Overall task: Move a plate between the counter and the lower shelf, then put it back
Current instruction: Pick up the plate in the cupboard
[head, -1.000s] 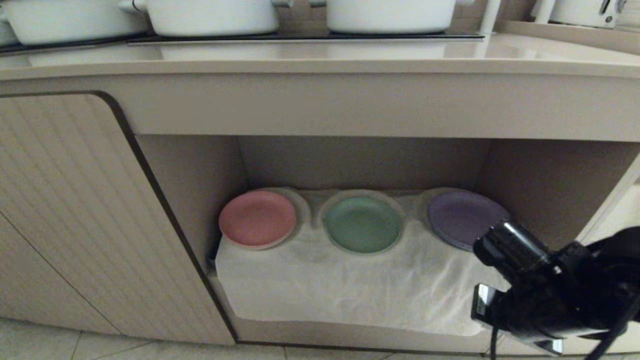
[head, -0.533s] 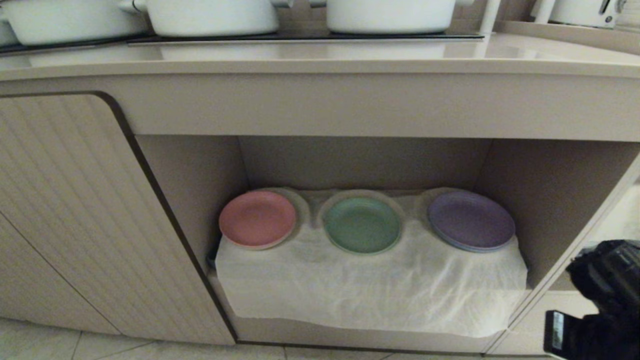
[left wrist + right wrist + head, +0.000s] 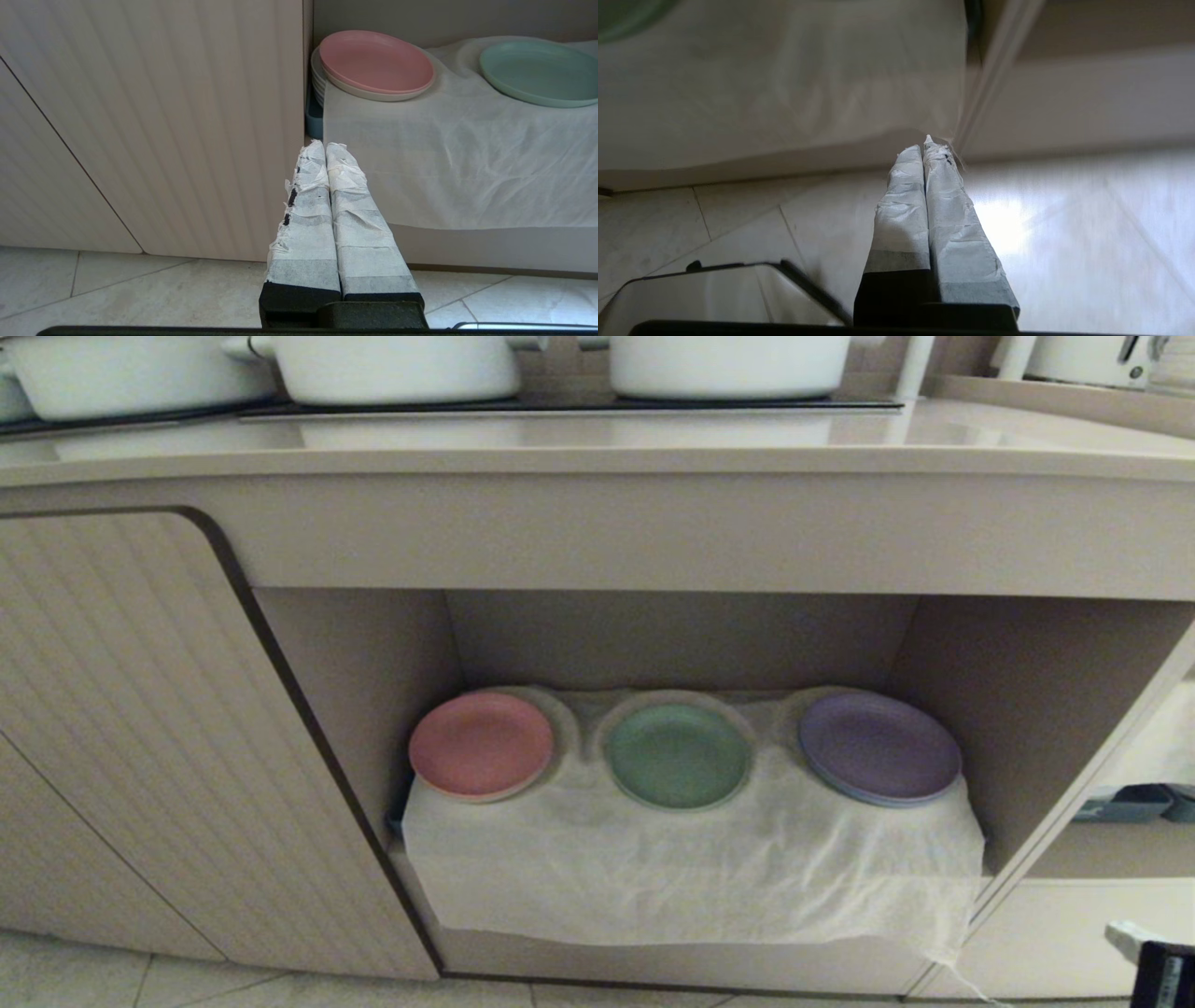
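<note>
The mint-green plate (image 3: 678, 754) (image 3: 537, 72) lies flat in the middle dimple of the white cloth on the lower shelf (image 3: 691, 877), with nothing touching it. Above it runs the beige counter (image 3: 597, 439). My right gripper (image 3: 924, 148) is shut and empty. It hangs low over the floor tiles, in front of the cabinet's bottom right corner and below the cloth's front edge. Only a corner of that arm (image 3: 1158, 971) shows at the head view's lower right edge. My left gripper (image 3: 324, 147) is shut and empty, low before the ribbed door and left of the shelf.
A pink plate (image 3: 481, 745) lies left of the green one and a purple plate (image 3: 878, 747) to its right. White pots (image 3: 401, 364) stand on the black hob. The ribbed cabinet door (image 3: 140, 728) closes the left side. Stacked white plates (image 3: 317, 79) sit under the pink plate.
My right arm has drawn back and to the right from in front of the purple plate, almost out of the head view. The purple plate is now fully visible. No plate has moved.
</note>
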Robot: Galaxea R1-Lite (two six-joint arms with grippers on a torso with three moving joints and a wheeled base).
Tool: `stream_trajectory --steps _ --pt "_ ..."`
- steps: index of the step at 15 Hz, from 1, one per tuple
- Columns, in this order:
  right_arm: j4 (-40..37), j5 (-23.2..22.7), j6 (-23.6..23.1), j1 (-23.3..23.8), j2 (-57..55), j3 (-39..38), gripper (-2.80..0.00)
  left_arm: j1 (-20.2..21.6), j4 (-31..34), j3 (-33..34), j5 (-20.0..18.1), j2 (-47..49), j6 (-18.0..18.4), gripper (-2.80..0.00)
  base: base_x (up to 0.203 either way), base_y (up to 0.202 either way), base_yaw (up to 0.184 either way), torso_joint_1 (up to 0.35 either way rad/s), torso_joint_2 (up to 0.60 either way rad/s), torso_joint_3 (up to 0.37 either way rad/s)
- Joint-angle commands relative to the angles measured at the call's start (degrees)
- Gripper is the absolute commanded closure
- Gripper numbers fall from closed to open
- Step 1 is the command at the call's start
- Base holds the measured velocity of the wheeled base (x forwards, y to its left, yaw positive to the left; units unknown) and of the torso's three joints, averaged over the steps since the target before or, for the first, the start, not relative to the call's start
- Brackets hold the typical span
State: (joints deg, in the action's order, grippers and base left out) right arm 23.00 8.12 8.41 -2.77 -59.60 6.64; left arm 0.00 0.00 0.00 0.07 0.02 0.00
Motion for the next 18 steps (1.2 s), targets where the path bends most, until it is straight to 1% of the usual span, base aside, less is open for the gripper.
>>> stream_trajectory --steps 1,2,3,4,7,10,12,13,15,16,18 --pt "6.0 -4.9 -4.5 3.2 5.2 -3.5 0.00 0.0 0.0 0.0 0.0 0.0 0.0 0.00 0.000 0.000 0.000 0.000 0.00 0.000" --pt "9.5 -8.3 -5.8 4.3 6.9 -5.5 0.00 0.0 0.0 0.0 0.0 0.0 0.0 0.00 0.000 0.000 0.000 0.000 0.00 0.000" --pt "11.0 -11.3 -6.4 5.1 8.9 -6.5 0.00 0.0 0.0 0.0 0.0 0.0 0.0 0.00 0.000 0.000 0.000 0.000 0.00 0.000" --pt "10.8 -13.2 -6.6 6.1 11.3 -6.6 0.00 0.0 0.0 0.0 0.0 0.0 0.0 0.00 0.000 0.000 0.000 0.000 0.00 0.000" --pt "4.9 -14.4 -7.2 9.6 19.3 -6.6 0.00 0.0 0.0 0.0 0.0 0.0 0.0 0.00 0.000 0.000 0.000 0.000 0.00 0.000" --pt "-3.6 -13.5 -10.1 11.9 28.2 -6.6 0.00 0.0 0.0 0.0 0.0 0.0 0.0 0.00 0.000 0.000 0.000 0.000 0.00 0.000" --pt "-9.0 -12.1 -12.2 12.4 33.9 -6.6 0.00 0.0 0.0 0.0 0.0 0.0 0.0 0.00 0.000 0.000 0.000 0.000 0.00 0.000" --pt "-11.8 -10.6 -13.1 12.3 36.7 -6.6 0.00 0.0 0.0 0.0 0.0 0.0 0.0 0.00 0.000 0.000 0.000 0.000 0.00 0.000" --pt "-15.6 -6.1 -13.9 10.5 40.3 -6.6 0.00 0.0 0.0 0.0 0.0 0.0 0.0 0.00 0.000 0.000 0.000 0.000 0.00 0.000" --pt "-16.4 -5.1 -13.9 9.0 41.7 -6.6 0.00 0.0 0.0 0.0 0.0 0.0 0.0 0.00 0.000 0.000 0.000 0.000 0.00 0.000" --pt "-17.1 -4.6 -14.5 7.5 43.5 -6.6 0.00 0.0 0.0 0.0 0.0 0.0 -0.1 0.00 0.000 0.000 0.000 0.000 0.00 0.000"
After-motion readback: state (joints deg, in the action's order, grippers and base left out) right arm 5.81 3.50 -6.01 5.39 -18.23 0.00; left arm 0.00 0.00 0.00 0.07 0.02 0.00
